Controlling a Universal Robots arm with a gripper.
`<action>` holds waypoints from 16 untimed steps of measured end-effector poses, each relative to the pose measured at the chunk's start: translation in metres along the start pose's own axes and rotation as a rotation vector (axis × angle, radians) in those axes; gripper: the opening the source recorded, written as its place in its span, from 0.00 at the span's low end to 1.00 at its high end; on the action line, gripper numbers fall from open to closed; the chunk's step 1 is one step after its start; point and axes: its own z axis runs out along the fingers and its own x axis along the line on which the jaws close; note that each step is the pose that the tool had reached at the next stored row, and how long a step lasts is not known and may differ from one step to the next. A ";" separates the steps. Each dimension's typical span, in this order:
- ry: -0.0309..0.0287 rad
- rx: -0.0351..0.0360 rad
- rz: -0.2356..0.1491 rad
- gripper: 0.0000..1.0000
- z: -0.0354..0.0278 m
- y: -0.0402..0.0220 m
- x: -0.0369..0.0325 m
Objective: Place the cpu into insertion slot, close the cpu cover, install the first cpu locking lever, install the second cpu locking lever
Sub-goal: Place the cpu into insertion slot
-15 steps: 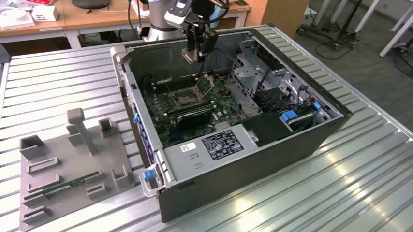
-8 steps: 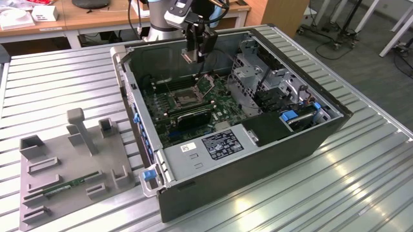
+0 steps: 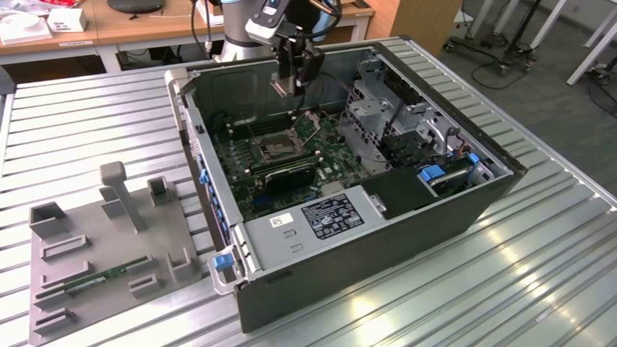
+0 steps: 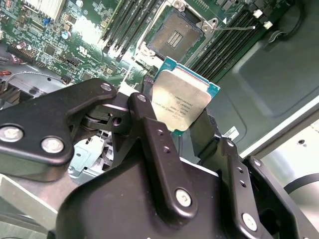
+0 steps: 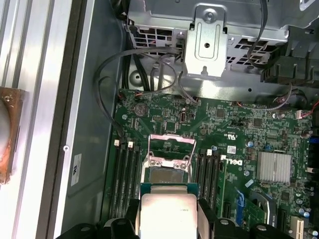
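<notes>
The black jointed metal gripper (image 4: 174, 112) sits closest to the lens in the second wrist view. Its two fingers are closed on opposite edges of the small flat square cpu with a pale silver metal face and teal border (image 4: 182, 102). The cpu hangs above the board, apart from the socket and not yet seated.

The large dark-grey sheet-metal computer case (image 3: 386, 267) lies on its side, open upward. Inside it, the green printed motherboard (image 5: 209, 119) carries dense small parts that should not be touched. The square dark-grey insertion slot with a silvery rim (image 5: 167, 175) lies between rows of long narrow black memory slots (image 5: 127, 179). The thin silvery cpu cover frame (image 5: 172, 136) stands raised at one edge of the slot, leaving it open.

A clean placement appears to call for chip edges square to the rim, a level face and a slow, straight descent. The contact bed looks fine and delicate, so sliding or pressing is inadvisable. The smooth metal face likely offers little friction, so a firm edge grip matters.
</notes>
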 end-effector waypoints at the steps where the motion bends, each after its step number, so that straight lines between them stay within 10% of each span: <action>1: 0.0001 0.0002 0.000 0.54 0.0009 -0.0001 0.0000; 16: 0.0001 0.0010 0.000 0.54 0.0085 -0.0005 -0.0002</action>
